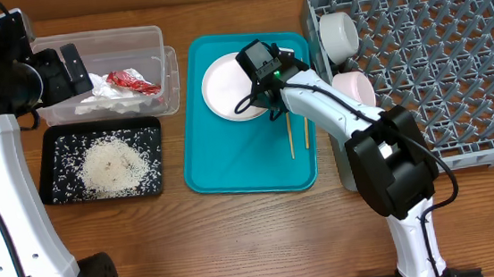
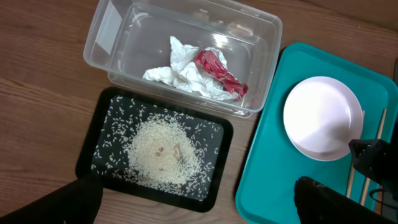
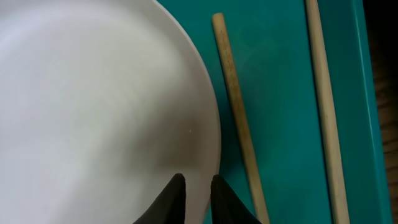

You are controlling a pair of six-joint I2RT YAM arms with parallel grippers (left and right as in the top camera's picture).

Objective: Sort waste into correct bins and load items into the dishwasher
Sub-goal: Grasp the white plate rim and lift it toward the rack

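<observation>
The large white plate [image 1: 229,86] lies on the teal tray [image 1: 232,167], with two wooden chopsticks [image 1: 290,135] to its right. My right gripper [image 1: 264,103] is at the plate's right rim. In the right wrist view its fingers [image 3: 197,182] are nearly together, at the rim of the plate [image 3: 93,93], with the chopsticks [image 3: 239,124] beside it. My left gripper [image 2: 199,196] is open and empty, high over the clear tub. The clear tub [image 2: 124,25] holds crumpled white paper [image 2: 180,71] and the red wrapper [image 2: 221,73].
The grey dish rack [image 1: 437,50] stands at the right. A white cup [image 1: 339,33] and a pale bowl [image 1: 355,89] sit at its left edge. The clear tub [image 1: 144,40] and black tray [image 1: 52,164] are left of the teal tray.
</observation>
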